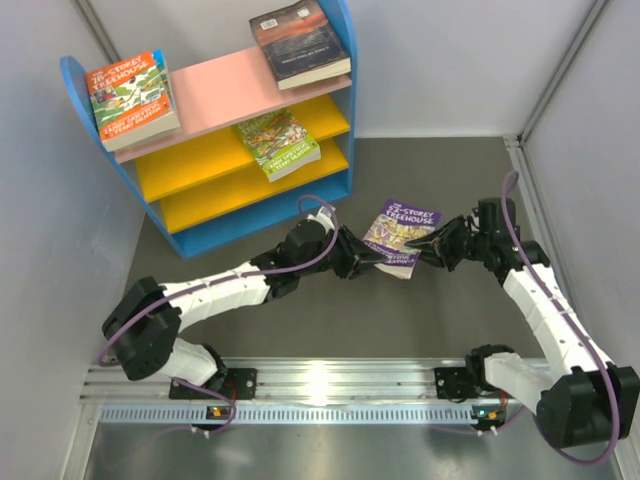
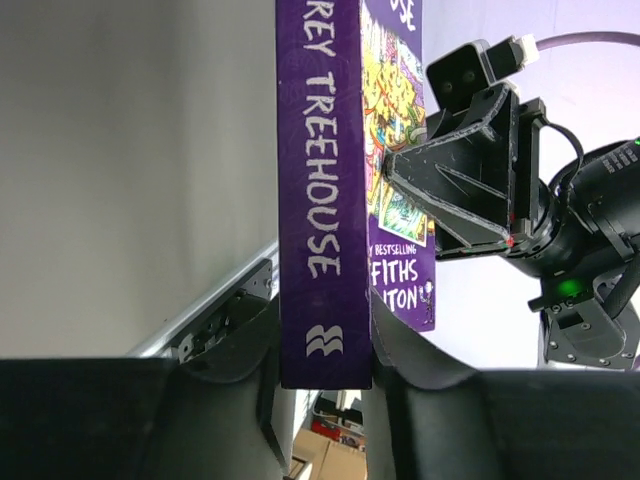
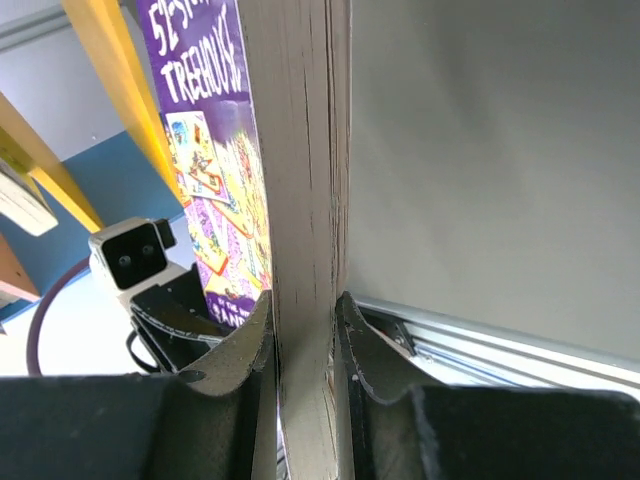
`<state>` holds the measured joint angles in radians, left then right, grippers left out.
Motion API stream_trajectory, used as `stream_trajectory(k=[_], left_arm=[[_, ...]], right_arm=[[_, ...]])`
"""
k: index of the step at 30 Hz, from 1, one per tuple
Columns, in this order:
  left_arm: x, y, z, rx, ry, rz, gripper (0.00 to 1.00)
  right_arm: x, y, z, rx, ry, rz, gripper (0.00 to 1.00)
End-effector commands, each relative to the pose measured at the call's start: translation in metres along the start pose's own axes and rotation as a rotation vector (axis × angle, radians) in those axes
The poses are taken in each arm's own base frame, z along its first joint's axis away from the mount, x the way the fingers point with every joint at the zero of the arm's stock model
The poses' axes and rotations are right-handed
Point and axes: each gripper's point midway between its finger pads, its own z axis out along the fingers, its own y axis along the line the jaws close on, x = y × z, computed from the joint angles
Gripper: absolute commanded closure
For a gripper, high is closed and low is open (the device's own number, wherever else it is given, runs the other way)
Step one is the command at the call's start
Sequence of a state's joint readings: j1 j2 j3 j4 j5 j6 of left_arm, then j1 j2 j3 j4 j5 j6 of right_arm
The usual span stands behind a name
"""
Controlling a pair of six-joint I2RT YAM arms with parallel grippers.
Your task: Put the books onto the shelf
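Hanging over the surface [image 1: 330, 320] near the shelf [image 1: 265, 212], the purple book [image 1: 400, 235] is pinched at both ends — left fingers [image 2: 235, 345] clamped on its spine, right fingers [image 3: 235, 345] on its page edges — probably light and floppy, so the stiff spine looks the safer hold.

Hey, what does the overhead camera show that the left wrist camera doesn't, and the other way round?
Only the overhead: the shelf with an orange Treehouse book and a dark book on its pink top board, and a green book on the upper yellow board. Only the left wrist: the spine lettering of the purple Treehouse book, with the left gripper closed on both sides of the spine. Both: that book held between the arms, the right gripper clamped on its opposite edge.
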<state>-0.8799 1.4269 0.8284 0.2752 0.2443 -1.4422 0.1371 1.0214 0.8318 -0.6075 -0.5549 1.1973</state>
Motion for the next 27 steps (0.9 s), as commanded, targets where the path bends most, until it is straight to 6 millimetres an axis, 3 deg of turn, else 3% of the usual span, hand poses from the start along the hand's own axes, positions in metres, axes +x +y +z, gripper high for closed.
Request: stream_trajectory(k=[1, 5, 6, 7, 8, 9, 10, 11, 15, 16, 18, 19, 21, 22, 27], left_arm=[[0.002, -0.017, -0.003, 0.033, -0.003, 0.035, 0.73], [-0.004, -0.028, -0.006, 0.034, -0.035, 0.066, 0.86], [-0.004, -0.026, -0.007, 0.016, -0.036, 0.082, 0.98], [-0.005, -0.029, -0.009, 0.013, -0.040, 0.097, 1.00], [-0.007, -0.041, -0.011, 0.025, -0.046, 0.117, 1.00], [-0.007, -0.039, -0.013, -0.003, -0.041, 0.161, 1.00], [-0.007, -0.045, -0.017, -0.006, -0.040, 0.194, 1.00], [-0.009, -0.065, -0.021, 0.021, -0.045, 0.236, 1.00], [-0.011, -0.091, -0.051, 0.047, -0.083, 0.380, 1.00], [-0.011, -0.105, -0.068, 0.084, -0.107, 0.400, 1.00], [-0.016, -0.113, -0.085, 0.104, -0.159, 0.428, 1.00], [-0.016, -0.126, -0.105, 0.145, -0.194, 0.435, 1.00], [-0.022, -0.127, -0.123, 0.146, -0.250, 0.423, 1.00], [-0.025, -0.137, -0.143, 0.182, -0.305, 0.420, 1.00], [-0.041, -0.146, -0.190, 0.250, -0.472, 0.401, 1.00]], right_arm=[[0.016, 0.051, -0.019, -0.195, 0.034, -0.052, 1.00], [0.025, 0.058, -0.024, -0.229, 0.063, -0.053, 1.00], [0.029, 0.064, -0.026, -0.253, 0.074, -0.071, 1.00], [0.032, 0.065, -0.026, -0.259, 0.088, -0.084, 0.98], [0.035, 0.068, -0.028, -0.267, 0.100, -0.101, 0.69], [0.036, 0.071, -0.030, -0.269, 0.102, -0.115, 0.44], [0.036, 0.070, -0.031, -0.264, 0.099, -0.137, 0.26], [0.036, 0.071, -0.033, -0.259, 0.090, -0.149, 0.06], [0.039, 0.060, -0.034, -0.223, 0.100, -0.157, 0.01], [0.040, 0.059, -0.034, -0.221, 0.102, -0.162, 0.01], [0.042, 0.053, -0.032, -0.209, 0.109, -0.159, 0.00], [0.042, 0.051, -0.032, -0.206, 0.112, -0.159, 0.01], [0.042, 0.047, -0.030, -0.193, 0.116, -0.153, 0.00], [0.042, 0.046, -0.030, -0.194, 0.117, -0.159, 0.00], [0.042, 0.044, -0.028, -0.184, 0.117, -0.176, 0.01]])
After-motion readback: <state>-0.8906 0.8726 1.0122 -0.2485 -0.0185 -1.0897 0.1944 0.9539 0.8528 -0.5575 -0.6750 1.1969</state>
